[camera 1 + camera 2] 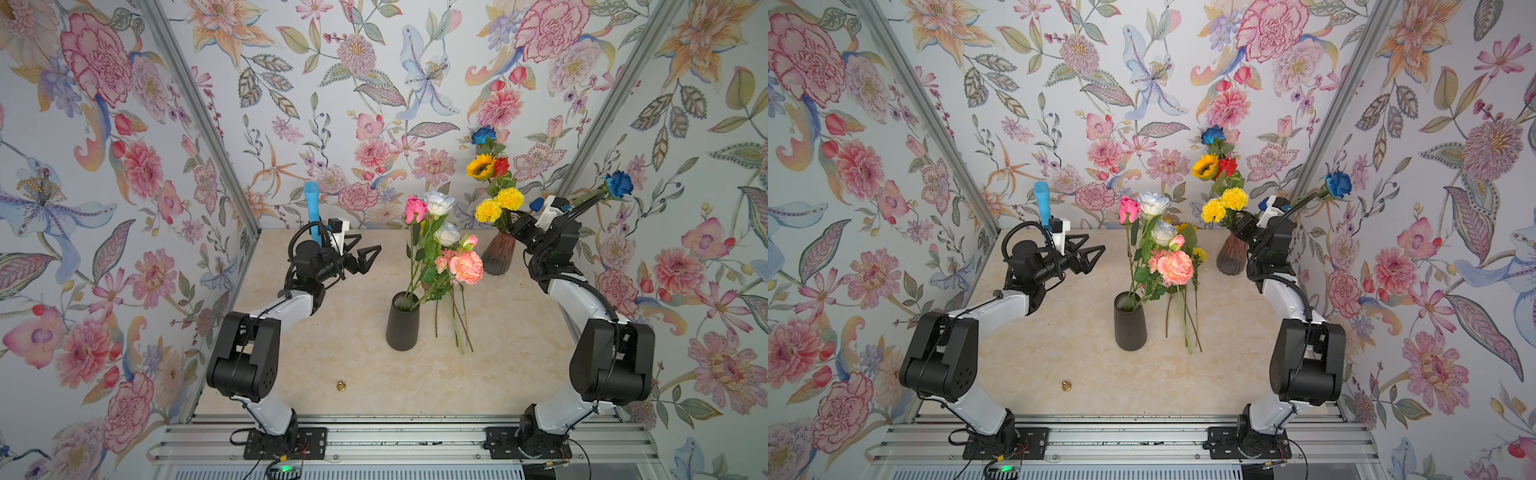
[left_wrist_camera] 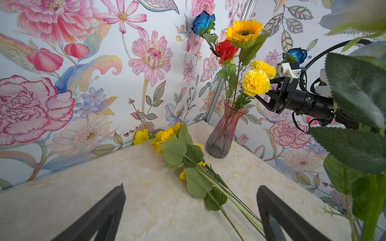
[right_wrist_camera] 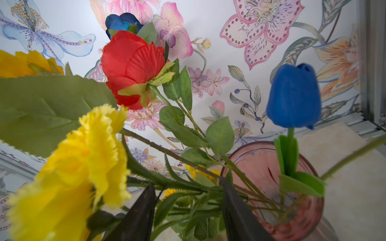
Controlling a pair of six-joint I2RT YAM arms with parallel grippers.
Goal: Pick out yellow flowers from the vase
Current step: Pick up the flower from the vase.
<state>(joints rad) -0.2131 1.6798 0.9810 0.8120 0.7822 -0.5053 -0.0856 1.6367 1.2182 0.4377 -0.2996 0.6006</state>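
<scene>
Right gripper (image 3: 187, 183): jaws apart, straddling the pompom stems above the vase (image 1: 498, 257) mouth.
Yellow pompoms (image 1: 498, 204): in vase, desk's back-right corner, heads just beside the gripper.
Left gripper (image 1: 370, 243): spread wide, empty.

The black vase (image 1: 1130, 324) stands mid-table and holds pink, white and peach roses (image 1: 1173, 266). Just right of it, loose yellow flowers (image 1: 1200, 253) lie on the table (image 1: 1059, 340), stems toward the front edge. The pink glass vase (image 1: 1231, 259) stands near the far right corner and holds a sunflower (image 1: 1205, 167), two yellow pompoms (image 1: 1224, 203), a red rose (image 1: 1227, 166) and a blue rose (image 1: 1212, 135). The right gripper (image 1: 1237, 227) sits at the stems above its mouth; how its jaws stand is unclear. The left gripper (image 1: 1090, 251) is spread wide over the far left area.
</scene>
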